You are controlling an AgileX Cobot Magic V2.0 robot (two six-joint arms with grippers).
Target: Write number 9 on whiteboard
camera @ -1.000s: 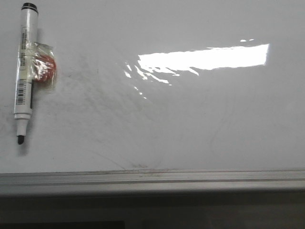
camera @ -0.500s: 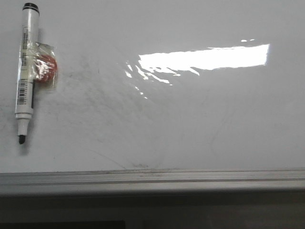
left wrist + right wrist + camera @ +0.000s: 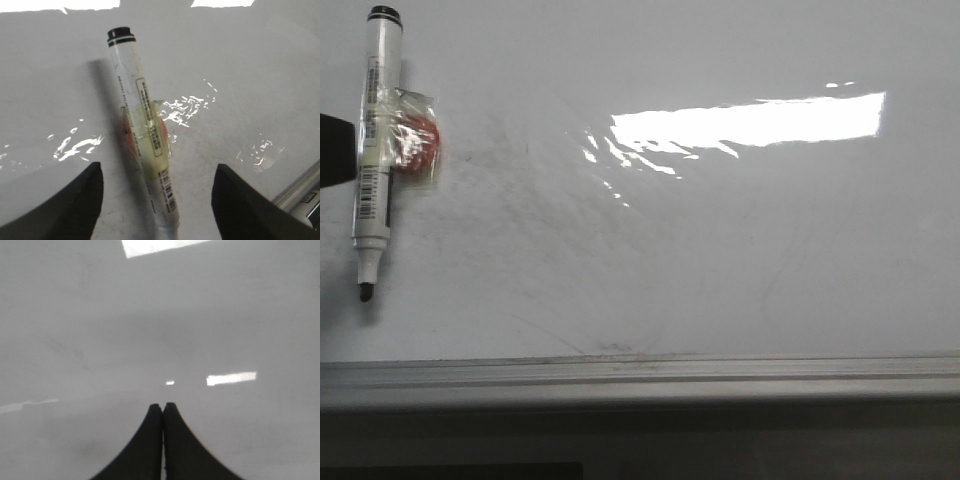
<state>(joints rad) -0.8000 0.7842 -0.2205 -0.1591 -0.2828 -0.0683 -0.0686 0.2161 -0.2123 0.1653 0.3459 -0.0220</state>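
Observation:
The whiteboard [image 3: 720, 260] is glossy white with faint grey smudges; no number 9 shows on it. A white marker [image 3: 372, 130] with a black cap end and its bare black tip toward me lies flat at the far left. A red-orange round piece [image 3: 417, 145] is taped to its side. My left gripper [image 3: 159, 169] is open, its jaws wide on either side of the marker's [image 3: 142, 130] lower barrel without touching it. A dark part of it shows at the front view's left edge [image 3: 330, 148]. My right gripper [image 3: 163, 405] is shut and empty over bare board [image 3: 150, 315].
A grey metal edge strip [image 3: 640, 375] runs along the board's near side, and shows in the left wrist view [image 3: 300, 185]. A bright light reflection [image 3: 750, 120] lies across the middle right of the board.
A dark part of my left gripper has come into the front view at the left edge, beside the marker. The marker lies where it was.

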